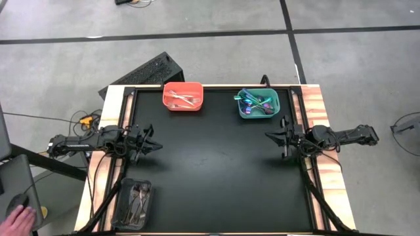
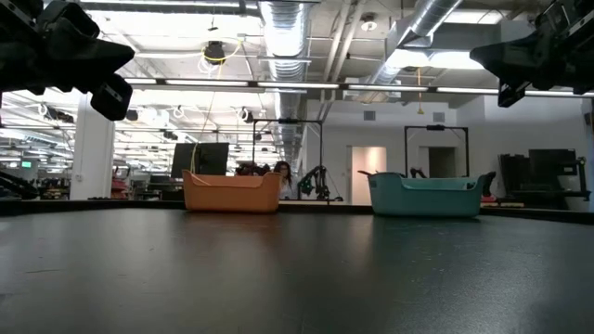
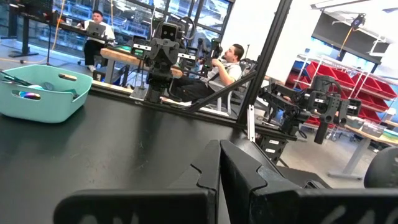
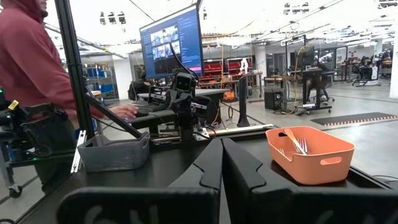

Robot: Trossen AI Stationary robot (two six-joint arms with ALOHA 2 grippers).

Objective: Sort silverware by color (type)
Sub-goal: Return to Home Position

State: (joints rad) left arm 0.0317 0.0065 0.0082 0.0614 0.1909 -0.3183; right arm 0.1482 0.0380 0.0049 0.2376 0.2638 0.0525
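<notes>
Holding the left pincer (image 1: 155, 143) above the left side of the table (image 1: 216, 177), its fingers (image 3: 208, 180) pressed together on nothing. Mirroring that with the right pincer (image 1: 270, 136) above the right side, likewise pinched narrow and carrying nothing. Pointing both inward across the bare black surface, well apart from each other and from every bin.

Showing all visible silverware lying inside bins: plain silver forks (image 1: 182, 100) in the red bin (image 1: 183, 84) at the far edge, teal and purple-rainbow pieces (image 1: 257, 102) in the teal bin (image 1: 258, 117) further right along that edge, and dark pieces (image 1: 136, 198) in the black bin (image 1: 131, 225) at the near left corner. Finding no fork or spoon loose on the table in either the high view or the low view.

Judging the sorting as finished, or very nearly so: each colour sitting in its own bin, with nothing left to pick up. Reading the step in hand as parking both arms, leaving only that settling to do. Not vouching for every piece deep in the bins, those being too small to tell apart.
</notes>
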